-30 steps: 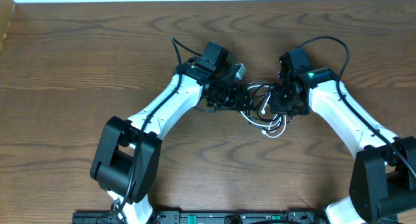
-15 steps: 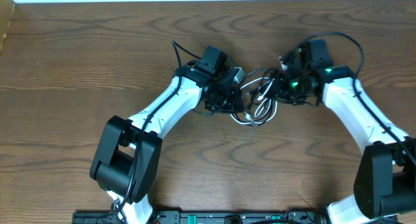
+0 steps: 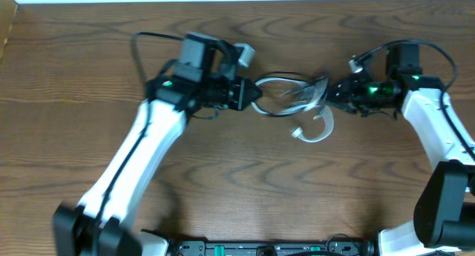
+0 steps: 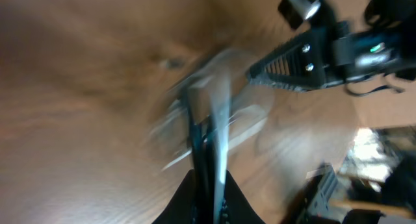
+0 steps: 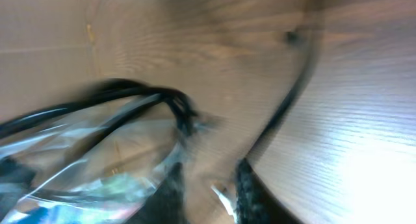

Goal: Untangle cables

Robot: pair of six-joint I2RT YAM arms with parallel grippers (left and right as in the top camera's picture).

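Black and white cables (image 3: 291, 96) are strung in a tangled bundle between the two arms, over the wooden worktop (image 3: 237, 189). A loop of the white cable (image 3: 318, 128) sags below the bundle's right side.

Look at the left end effector (image 3: 252, 95): jaws pinched together on the cables, strands running straight out of the tips in its wrist view. At the other end of the bundle sits the right end effector (image 3: 332, 93). Its fingers (image 5: 250, 185) show a gap with something pale between them, but the blur is heavy, so I cannot tell whether it is clamped.

Here's the danger: the bundle looks loose, but more spread could cinch the knot tighter rather than free it. It could also yank a strand out of a pinch and drop the lot. That sagging loop could snag, too.

Any writing? None legible anywhere, only a green light (image 3: 371, 87) glowing on the right arm.
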